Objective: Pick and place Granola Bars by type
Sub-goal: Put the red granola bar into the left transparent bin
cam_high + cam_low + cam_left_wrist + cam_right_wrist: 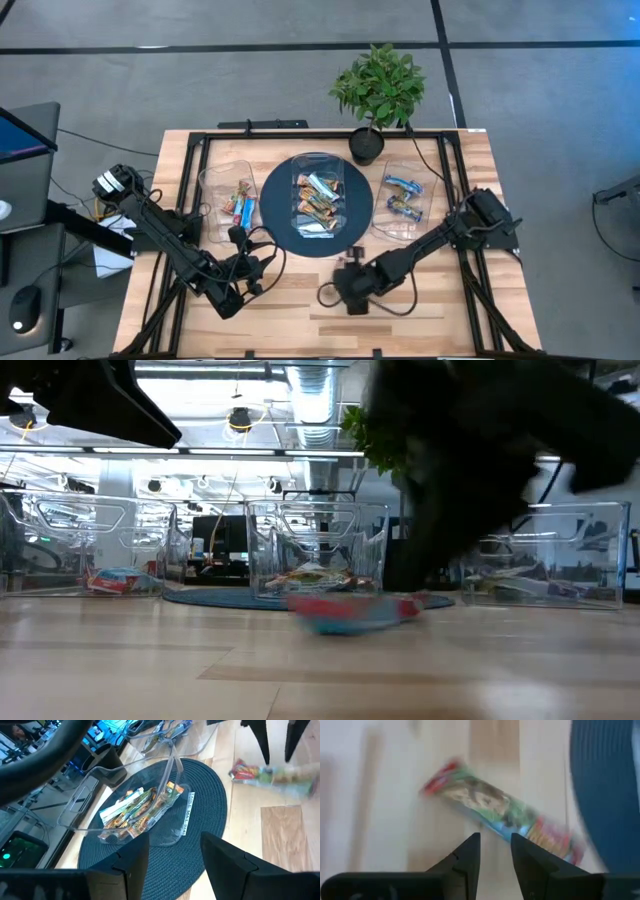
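One granola bar with a red, green and blue wrapper lies flat on the wood just off the near edge of the round blue mat. It also shows in the low view and the left wrist view. My right gripper is open and hovers just above this bar, fingers pointing down, touching nothing; the left wrist view shows it too. My left gripper is open and empty over the table left of the mat, facing the centre tub, which holds several bars.
Three clear tubs stand in a row: the left one holds red and blue bars, the centre one on the mat holds mixed bars, and the right one holds blue bars. A potted plant stands at the far edge. Bare wood lies near the front edge.
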